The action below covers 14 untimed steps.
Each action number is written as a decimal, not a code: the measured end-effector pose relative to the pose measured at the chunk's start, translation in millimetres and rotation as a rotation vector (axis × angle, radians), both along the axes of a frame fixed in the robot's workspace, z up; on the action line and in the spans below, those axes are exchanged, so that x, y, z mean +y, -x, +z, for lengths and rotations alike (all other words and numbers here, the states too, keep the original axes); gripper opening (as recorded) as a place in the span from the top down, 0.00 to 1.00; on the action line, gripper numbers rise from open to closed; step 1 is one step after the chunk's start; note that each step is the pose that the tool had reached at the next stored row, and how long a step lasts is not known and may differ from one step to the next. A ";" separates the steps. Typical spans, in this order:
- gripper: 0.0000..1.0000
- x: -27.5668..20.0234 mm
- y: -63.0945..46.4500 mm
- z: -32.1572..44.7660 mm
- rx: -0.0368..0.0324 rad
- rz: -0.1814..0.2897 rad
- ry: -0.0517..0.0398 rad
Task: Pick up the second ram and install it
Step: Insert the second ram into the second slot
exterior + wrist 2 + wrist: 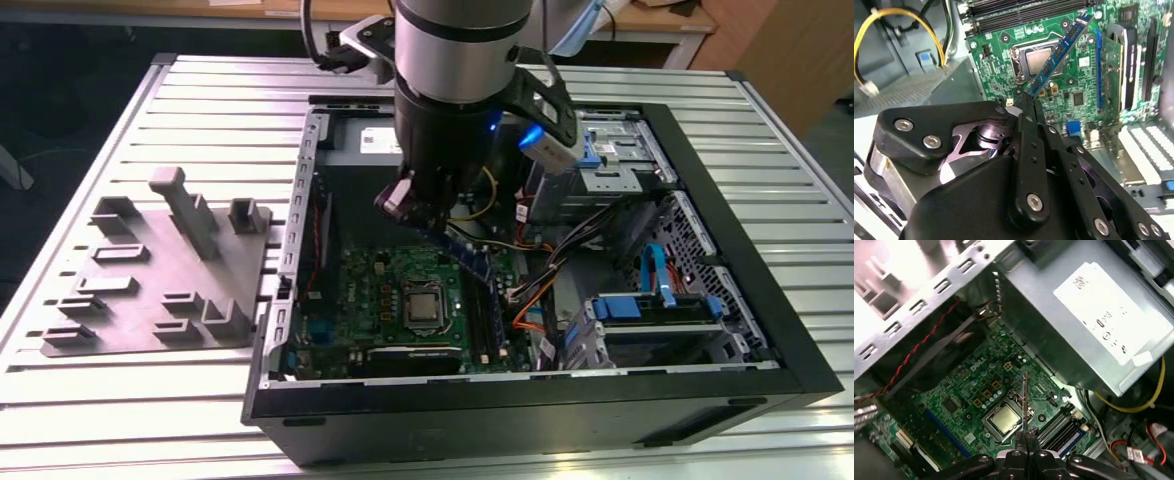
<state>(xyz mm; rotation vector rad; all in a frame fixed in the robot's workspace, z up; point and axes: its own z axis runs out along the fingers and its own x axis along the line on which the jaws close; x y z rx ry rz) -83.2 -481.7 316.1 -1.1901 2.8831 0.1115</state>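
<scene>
- The gripper is clenched on one end of the second ram; the stick is held clear above the motherboard, near the processor socket.
- The stick sits apart from the slot rails. Judgement: a sound seating needs its edge parallel to a rail and level.

In the exterior view a ribbed aluminium table of pale grey slats spans the middle, evenly lit. Beyond it, dark floor lies at ten o'clock, a wooden desk edge runs at eleven, and a wooden cabinet side stands at two.
</scene>
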 end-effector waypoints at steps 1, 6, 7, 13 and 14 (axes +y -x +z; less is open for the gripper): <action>0.88 0.0 0.0 -0.1 0.0000 -0.018 0.0000; 0.88 0.0 0.0 -0.4 0.0000 -0.109 0.0000; 0.88 0.0 0.0 -0.4 0.0000 -0.127 0.0000; 0.88 0.0 0.0 -0.8 0.0000 -0.236 0.0000; 0.88 0.0 0.0 -0.8 0.0000 -0.255 0.0000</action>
